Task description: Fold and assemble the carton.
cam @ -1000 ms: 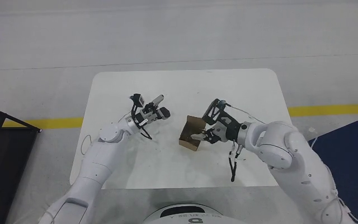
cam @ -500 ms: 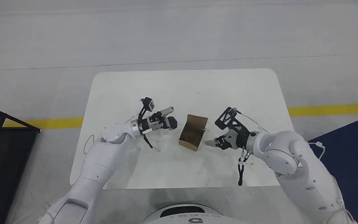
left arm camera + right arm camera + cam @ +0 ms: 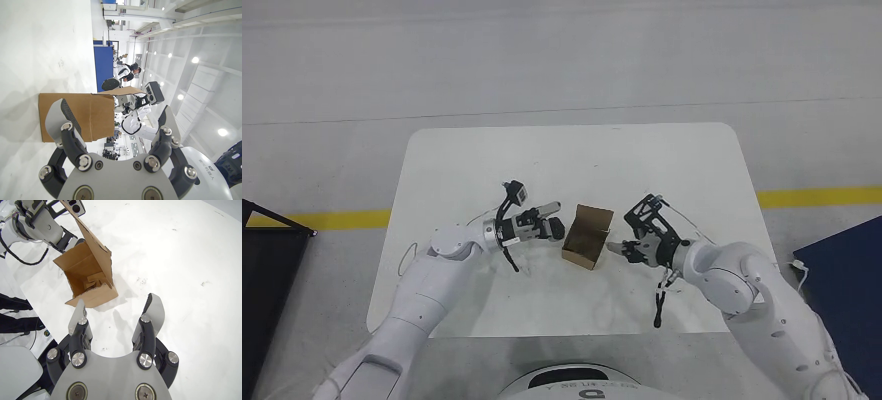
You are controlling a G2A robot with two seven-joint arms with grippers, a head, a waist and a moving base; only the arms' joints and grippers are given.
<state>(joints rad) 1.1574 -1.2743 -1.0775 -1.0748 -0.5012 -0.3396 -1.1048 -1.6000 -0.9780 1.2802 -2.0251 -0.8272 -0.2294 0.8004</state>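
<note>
Closing in from both sides: the left gripper (image 3: 554, 221) has slid closer to the carton (image 3: 587, 237) than half a second back. The right gripper (image 3: 616, 248) has nudged in a bit too, after coming off the carton's edge a second ago. The carton itself hasn't budged. It sits upright, open end up, around the middle of the desk (image 3: 662, 160), right between the two grippers.

Both grippers are spread wide with nothing in them. The left wrist view has the left gripper (image 3: 114, 105) facing the carton's (image 3: 98, 113) plain side wall, one finger (image 3: 56, 113) overlapping it; can't tell if it touches.

The right wrist view gives a closer look down inside the carton (image 3: 88, 273) than the top view. The bottom flaps are folded in and one long flap sticks up. The right gripper (image 3: 116, 299) has a fingertip (image 3: 80, 306) right at the low flap, contact unclear, and the left gripper (image 3: 72, 242) sits just behind the carton.

Further out there are dark scuffs (image 3: 141, 280) on the desk, and a yellow line (image 3: 822, 196) on the floor.
</note>
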